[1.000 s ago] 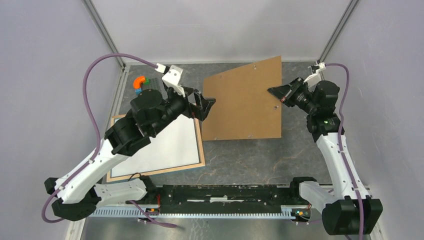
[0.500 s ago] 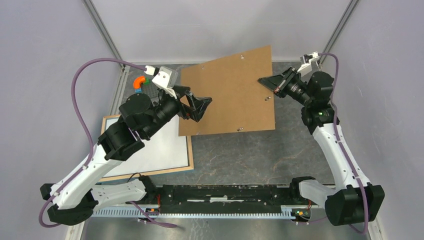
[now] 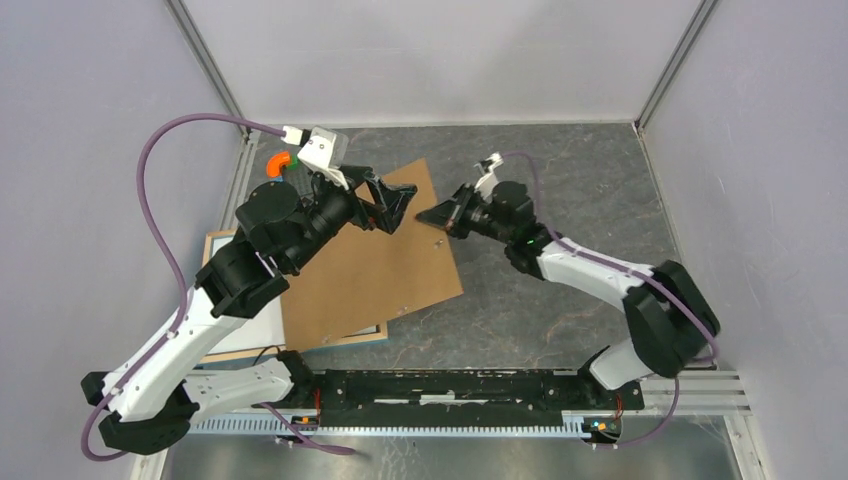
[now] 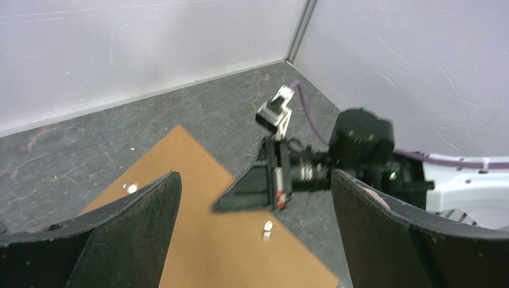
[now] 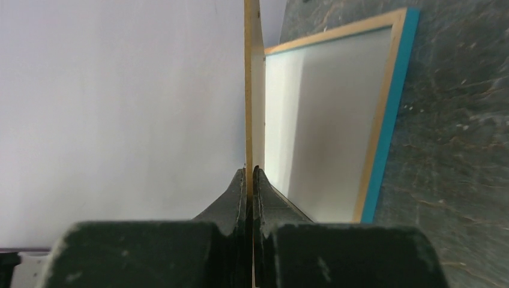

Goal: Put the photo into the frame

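Over the frame [image 5: 379, 120] on the tabletop [image 3: 580, 170], brown board [image 3: 370, 265] askew, edge pinched tight in the right tool [image 3: 421, 217], left tool [image 3: 400, 202] spread wide above its far corner.

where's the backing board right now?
Top view: the backing board is left of centre, over the right part of the frame. The right claw is shut on its right edge, and the open left claw hovers at its far corner.
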Controlling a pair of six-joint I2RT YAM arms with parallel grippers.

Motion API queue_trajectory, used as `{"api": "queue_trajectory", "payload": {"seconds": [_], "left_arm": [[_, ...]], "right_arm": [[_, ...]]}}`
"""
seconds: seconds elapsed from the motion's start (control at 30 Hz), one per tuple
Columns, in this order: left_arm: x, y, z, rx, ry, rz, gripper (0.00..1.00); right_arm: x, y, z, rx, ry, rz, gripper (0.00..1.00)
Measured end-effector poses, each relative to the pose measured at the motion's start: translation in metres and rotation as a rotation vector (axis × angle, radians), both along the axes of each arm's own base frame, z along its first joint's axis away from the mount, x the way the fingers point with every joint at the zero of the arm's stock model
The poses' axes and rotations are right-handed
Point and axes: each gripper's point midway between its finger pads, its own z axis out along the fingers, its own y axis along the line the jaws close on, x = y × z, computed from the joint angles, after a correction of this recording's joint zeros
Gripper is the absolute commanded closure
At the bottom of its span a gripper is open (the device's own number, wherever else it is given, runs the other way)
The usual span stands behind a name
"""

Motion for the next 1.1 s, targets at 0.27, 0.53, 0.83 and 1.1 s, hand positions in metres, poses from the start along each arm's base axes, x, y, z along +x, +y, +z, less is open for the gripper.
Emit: {"api": "queue_trajectory", "payload": {"seconds": [0.27,0.53,0.83,1.1], "left_arm": [[0.019,0.008,-0.011,0.028,0.025,0.070,0.00],[0.032,0.026,-0.018,0.051,0.045,0.141,0.00],[0.050,0.061,-0.006,0.059,0.048,0.258,0.00],[0.057,0.077,-0.008,0.069,0.054,0.307,0.00]], "right_arm": [[-0.011,0.073,-0.060,0.016,0.086,0.016,1.00],[-0.003,0.114,-0.082,0.076,0.125,-0.023,1.00],[0.011,0.141,-0.079,0.142,0.127,-0.040,1.00],[0.009,0.164,-0.096,0.134,0.141,-0.019,1.00]]}}
